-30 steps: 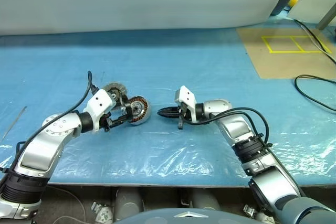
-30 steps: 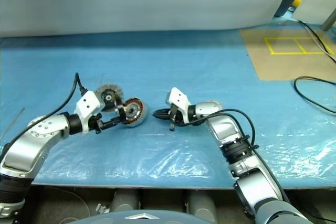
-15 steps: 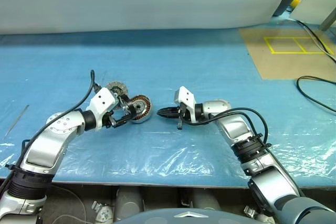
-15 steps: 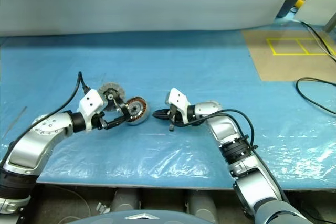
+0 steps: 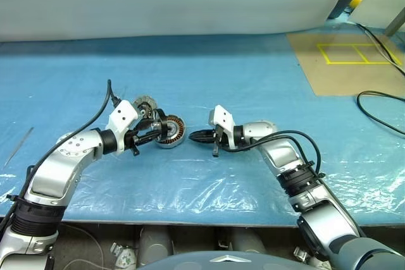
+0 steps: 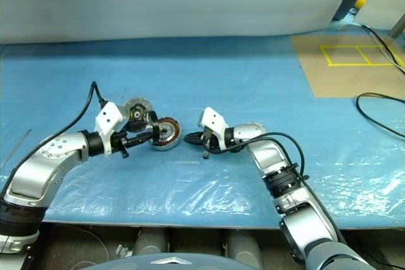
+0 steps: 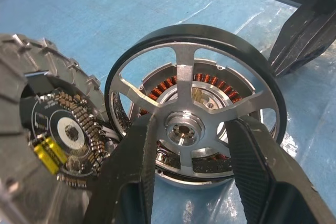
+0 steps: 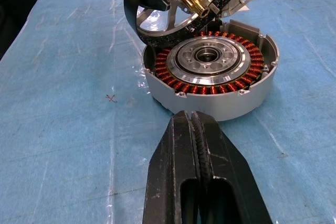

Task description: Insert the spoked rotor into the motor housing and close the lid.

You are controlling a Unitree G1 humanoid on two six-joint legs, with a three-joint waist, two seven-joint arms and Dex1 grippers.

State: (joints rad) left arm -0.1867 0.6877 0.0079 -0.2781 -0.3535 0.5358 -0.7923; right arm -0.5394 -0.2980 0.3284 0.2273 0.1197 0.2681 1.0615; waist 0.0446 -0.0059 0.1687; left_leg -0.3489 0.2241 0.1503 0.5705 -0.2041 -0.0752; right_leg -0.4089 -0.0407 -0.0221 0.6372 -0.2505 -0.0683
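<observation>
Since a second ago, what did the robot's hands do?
The left gripper narrowed its fingers around the hub of the spoked rotor, held tilted over the motor housing. The right gripper stayed shut beside it; the ribbed disc shifted a little to the right.

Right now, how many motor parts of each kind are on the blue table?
Rotor: 1
Housing: 1
Ribbed disc: 1
Total: 3

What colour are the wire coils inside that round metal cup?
Copper-orange, ringed around the dark centre of the silver motor housing; the right wrist view shows them best.
</observation>
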